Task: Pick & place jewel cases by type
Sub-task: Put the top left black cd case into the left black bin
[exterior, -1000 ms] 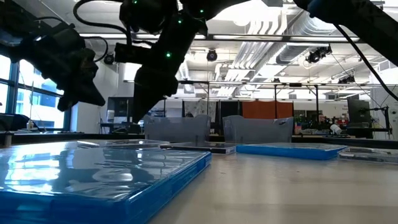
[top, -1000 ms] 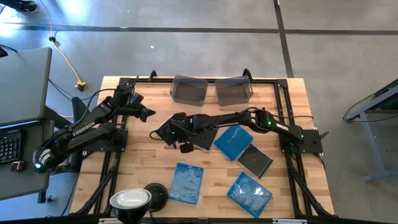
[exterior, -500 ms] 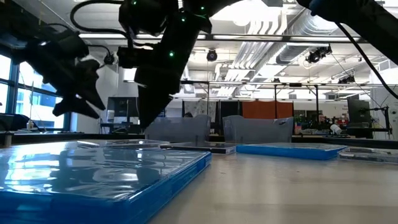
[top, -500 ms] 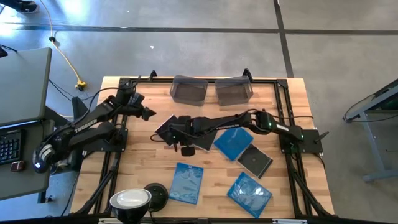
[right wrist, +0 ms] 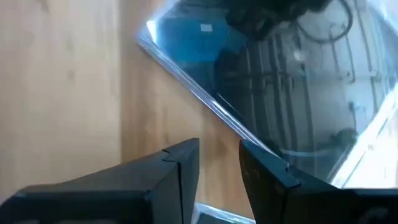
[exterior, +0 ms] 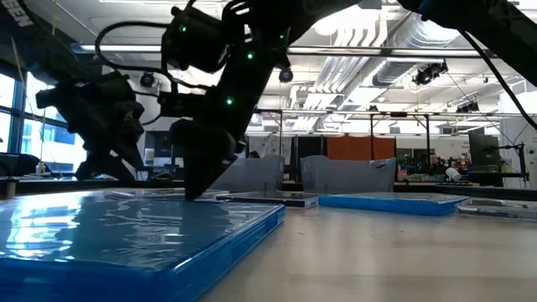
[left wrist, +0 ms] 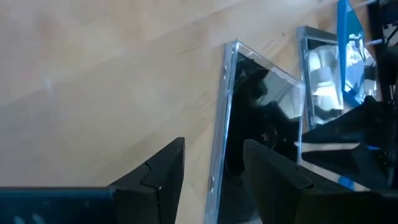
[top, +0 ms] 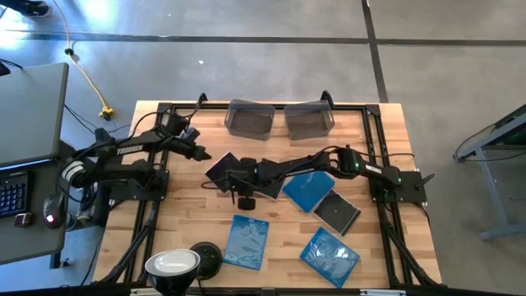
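A dark jewel case (top: 222, 168) lies left of the table's centre, and my left gripper (top: 201, 154) stands open at its far-left edge (left wrist: 225, 112). One finger is over the case (left wrist: 261, 124) and one over the wood; I cannot tell whether they touch it. My right gripper (top: 240, 191) reaches in from the right and is part shut, empty, beside that case's near-right edge. More dark cases (top: 265, 186) (top: 339, 212) and blue cases (top: 308, 187) (top: 246, 241) (top: 330, 255) lie flat on the table. My right gripper comes from above, slanting from the table's right, at the dark case's near-right edge (top: 235, 181). In the right wrist view a pale strip (right wrist: 217, 214) shows far back between the fingers. The rest of the gap shows bare wood.
Two smoky-grey bins (top: 249, 119) (top: 310, 121) stand side by side at the far edge. A round lamp (top: 174, 267) and a dark disc sit at the near-left corner. My right arm (top: 312, 160) stretches low over the cases at centre.
My left gripper has opened and come down toward the dark case's far-left edge. My right gripper has sunk a little over the table, and the dark case by it has shifted slightly toward the far edge and turned.
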Motion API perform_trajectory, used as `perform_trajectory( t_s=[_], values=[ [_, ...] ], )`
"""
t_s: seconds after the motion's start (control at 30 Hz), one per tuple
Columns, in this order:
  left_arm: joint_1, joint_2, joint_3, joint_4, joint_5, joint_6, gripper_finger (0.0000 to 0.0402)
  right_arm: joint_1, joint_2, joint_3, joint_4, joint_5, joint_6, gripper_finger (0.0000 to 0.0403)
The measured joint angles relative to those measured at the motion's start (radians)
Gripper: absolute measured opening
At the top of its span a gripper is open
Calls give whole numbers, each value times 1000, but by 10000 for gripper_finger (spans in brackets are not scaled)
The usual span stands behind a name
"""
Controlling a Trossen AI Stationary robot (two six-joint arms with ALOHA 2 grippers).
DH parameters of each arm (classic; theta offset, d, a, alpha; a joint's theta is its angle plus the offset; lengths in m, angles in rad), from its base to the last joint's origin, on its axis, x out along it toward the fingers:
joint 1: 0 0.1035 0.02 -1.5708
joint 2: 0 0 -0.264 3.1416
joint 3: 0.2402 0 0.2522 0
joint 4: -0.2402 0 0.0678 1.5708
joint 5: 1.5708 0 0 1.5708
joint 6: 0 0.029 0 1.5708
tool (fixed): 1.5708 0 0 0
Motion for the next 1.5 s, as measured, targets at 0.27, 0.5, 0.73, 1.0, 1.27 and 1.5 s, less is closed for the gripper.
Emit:
perform_trajectory(
  t_s=[0.27,0.5,0.73,1.0,1.27,1.5],
  values=[
    [0,28,0,16,-5,9,162,-19,0,0,-2,-6,94,108],
    [0,28,0,36,-13,51,162,-46,0,0,100,-7,107,108],
    [0,28,0,36,-16,51,162,-65,-1,1,48,21,139,124],
    [0,28,0,35,-16,28,162,-56,-3,5,35,27,32,198],
    [0,28,0,-11,-8,1,162,-12,0,35,-36,35,112,226],
    [-97,28,0,-40,4,1,162,18,0,35,-33,150,79,223]
  ],
)
